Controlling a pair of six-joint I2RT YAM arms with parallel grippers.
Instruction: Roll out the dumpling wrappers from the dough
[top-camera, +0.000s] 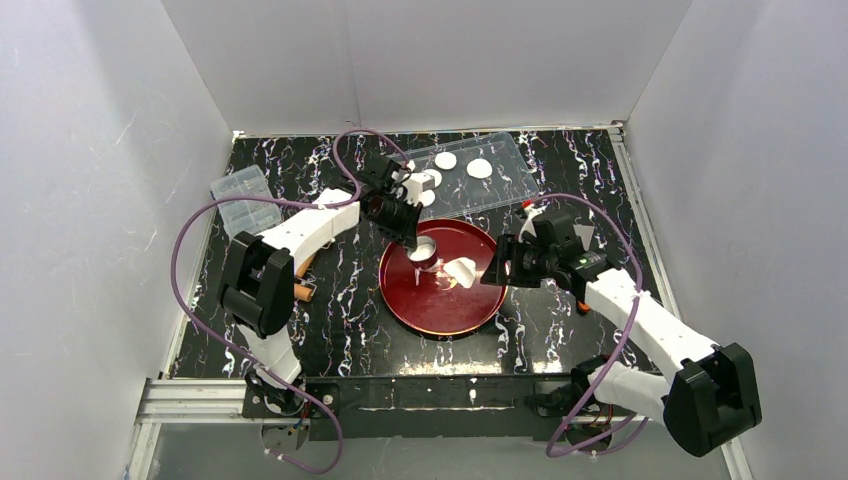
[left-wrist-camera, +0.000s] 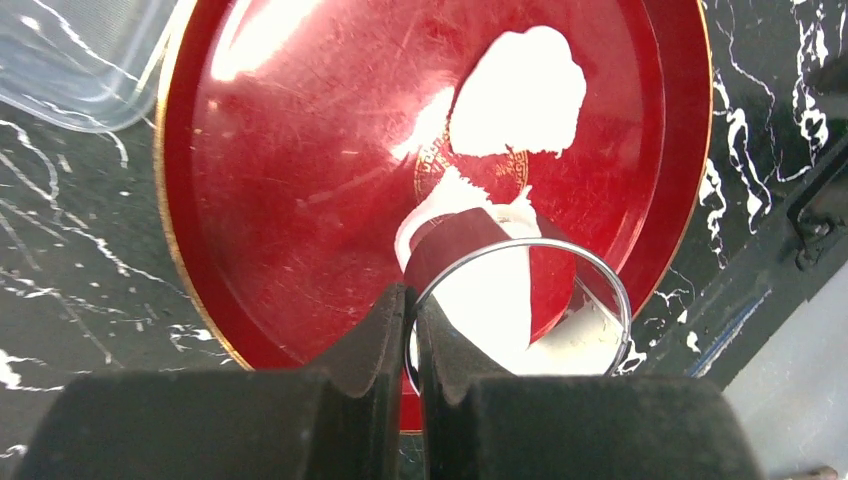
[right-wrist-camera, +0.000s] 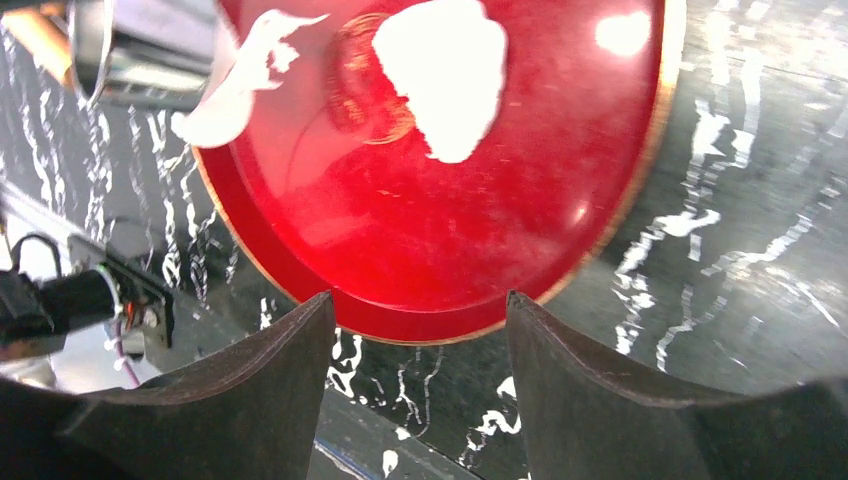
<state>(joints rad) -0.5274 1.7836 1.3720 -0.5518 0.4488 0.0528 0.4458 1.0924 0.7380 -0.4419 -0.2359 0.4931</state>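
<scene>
Some four dumpling wrappers (top-camera: 480, 168), flat, white and neatly round, lie on a clear plastic tray (top-camera: 510, 150) at the far edge of the black marbled worktop (top-camera: 590, 200), so most of the cutting looks done. What remains is the dough (top-camera: 461, 271), a thin ragged white sheet on the glossy red plate (top-camera: 440, 315) near the middle of the worktop. The left gripper (left-wrist-camera: 411, 310) is pinched tight on the rim of a shiny metal ring cutter (right-wrist-camera: 140, 55) over the plate, with a torn dough strip clinging to it. The right gripper (right-wrist-camera: 420, 300) stands wide apart, holding nothing, at the plate's right rim.
</scene>
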